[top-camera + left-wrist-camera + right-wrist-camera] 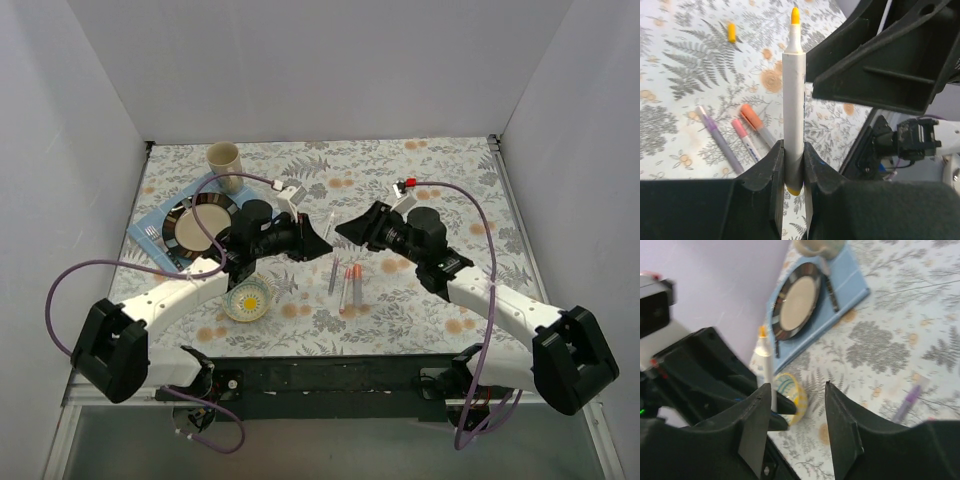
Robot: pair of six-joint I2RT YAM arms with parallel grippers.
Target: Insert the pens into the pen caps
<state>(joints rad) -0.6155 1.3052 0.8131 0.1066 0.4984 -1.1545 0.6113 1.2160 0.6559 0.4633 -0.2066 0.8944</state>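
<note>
Your left gripper [794, 152] was shut on the tail end of the yellow pen [793, 100]. The barrel stood crosswise to the jaws, bare yellow nib leading and aimed up and toward the back of the table. Your right gripper [797, 390] had its jaws apart with nothing between them (empty, beside the pen, to the right of its barrel). The yellow cap [731, 32] lay loose on the table [680, 75], past the nib and off to the left in the left wrist view, well apart from both sets of jaws. I couldn't find it in the top view, so I can't tell which arm was nearer. My judgement: the free right gripper was the one to fetch it, then meet the pen along its long axis. Flat on the table near the grippers lay the purple pen [717, 142], pink pen [746, 142] and orange pen [757, 125], roughly parallel, the orange one looking capped. Further left sat a yellow bowl [788, 392], a plate [797, 300] on a blue mat [850, 285], and a cup [224, 158], none in the way.
</note>
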